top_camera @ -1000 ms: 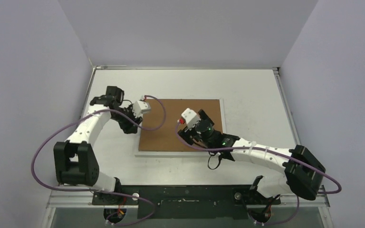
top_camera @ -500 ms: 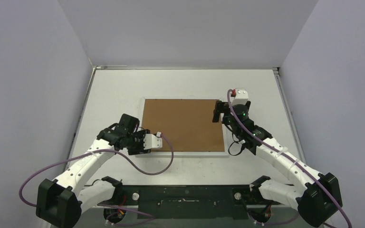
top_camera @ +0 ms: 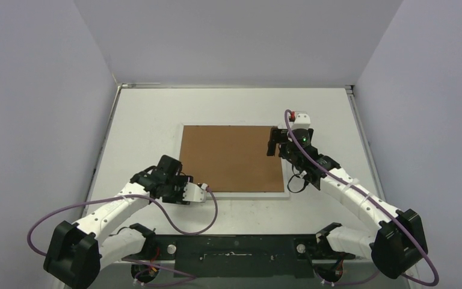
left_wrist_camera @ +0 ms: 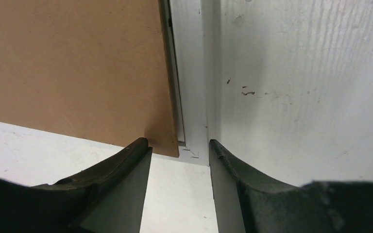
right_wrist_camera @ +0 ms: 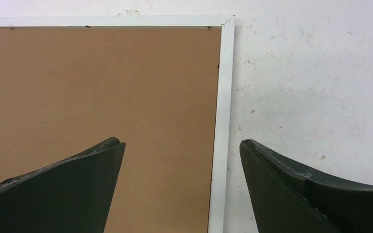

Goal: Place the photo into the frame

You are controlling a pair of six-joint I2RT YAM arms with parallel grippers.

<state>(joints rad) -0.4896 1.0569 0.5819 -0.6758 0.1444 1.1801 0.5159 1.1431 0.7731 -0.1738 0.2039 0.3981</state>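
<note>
We see the frame, a thin white rectangle with mitred corners, lying flat mid-table on the scuffed white table. A matte brown cardboard backing board covers its opening, so only a narrow rim shows. The dark, tapered left fingers stand partly apart astride the frame's near-left corner, the right fingers are spread wide over its far-right corner, and a purple cable loops by the table's near edge.
</note>
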